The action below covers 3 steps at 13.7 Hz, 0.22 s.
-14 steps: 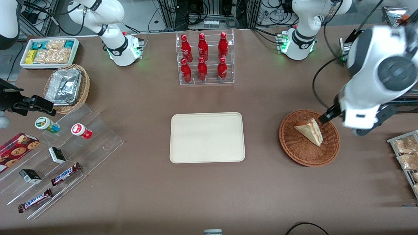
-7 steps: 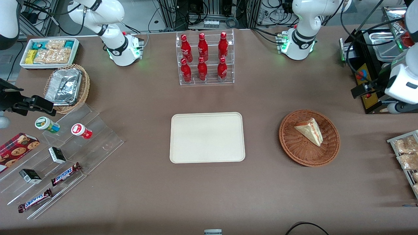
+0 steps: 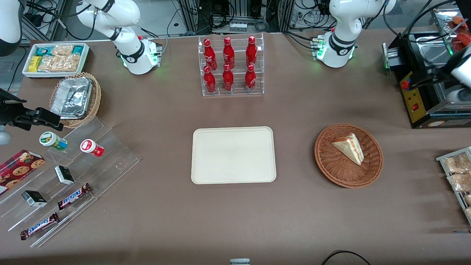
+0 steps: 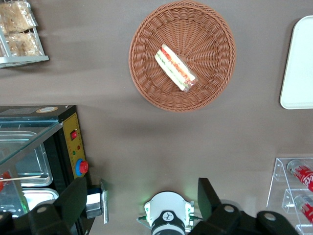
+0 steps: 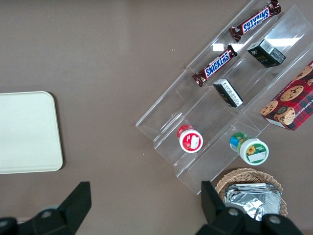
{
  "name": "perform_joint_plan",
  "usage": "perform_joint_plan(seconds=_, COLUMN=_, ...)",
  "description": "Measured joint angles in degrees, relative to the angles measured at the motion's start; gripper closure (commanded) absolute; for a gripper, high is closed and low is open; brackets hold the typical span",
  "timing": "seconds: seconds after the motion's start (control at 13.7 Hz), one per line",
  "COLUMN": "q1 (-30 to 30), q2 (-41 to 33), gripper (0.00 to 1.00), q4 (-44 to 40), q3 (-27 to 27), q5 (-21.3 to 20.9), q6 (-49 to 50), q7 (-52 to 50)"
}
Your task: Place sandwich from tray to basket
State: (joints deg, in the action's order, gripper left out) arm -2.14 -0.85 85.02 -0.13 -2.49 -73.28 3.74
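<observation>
The gripper (image 3: 423, 79) hangs above the oven's edge, toward the working arm's end and farther from the front camera than the wicker basket (image 3: 333, 173). In the left wrist view the gripper (image 4: 141, 188) is open, its fingers wide apart with nothing held between them. A wedge-shaped sandwich (image 3: 349, 148) lies in the basket; the left wrist view shows the sandwich (image 4: 176, 67) tilted on the basket (image 4: 139, 56) weave, its filling visible. Beside the basket, toward the parked arm's end, the white tray (image 3: 233, 155) is bare.
The oven (image 3: 417, 106) with its yellow panel stands at the working arm's end. Nearer the front camera there is a rack of wrapped bread (image 3: 460, 182). A clear holder of red bottles (image 3: 228, 55) is farther from that camera than the tray. Cables loop over the oven.
The gripper has withdrawn from above the basket's rim toward the working arm's end, moving away from the front camera too. The sandwich has stayed in place in the basket.
</observation>
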Motion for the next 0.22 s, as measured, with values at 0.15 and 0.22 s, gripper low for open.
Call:
perform_joint_plan(seconds=0.15, q1=0.07, q2=-0.48, gripper=0.0, q4=0.0, q3=0.46, q5=0.22, q6=0.13, q7=0.43)
perform_joint_plan(seconds=0.22, q1=0.19, q2=-0.45, gripper=0.0, q4=0.02, q3=0.41, q5=0.52, q6=0.13, q7=0.43)
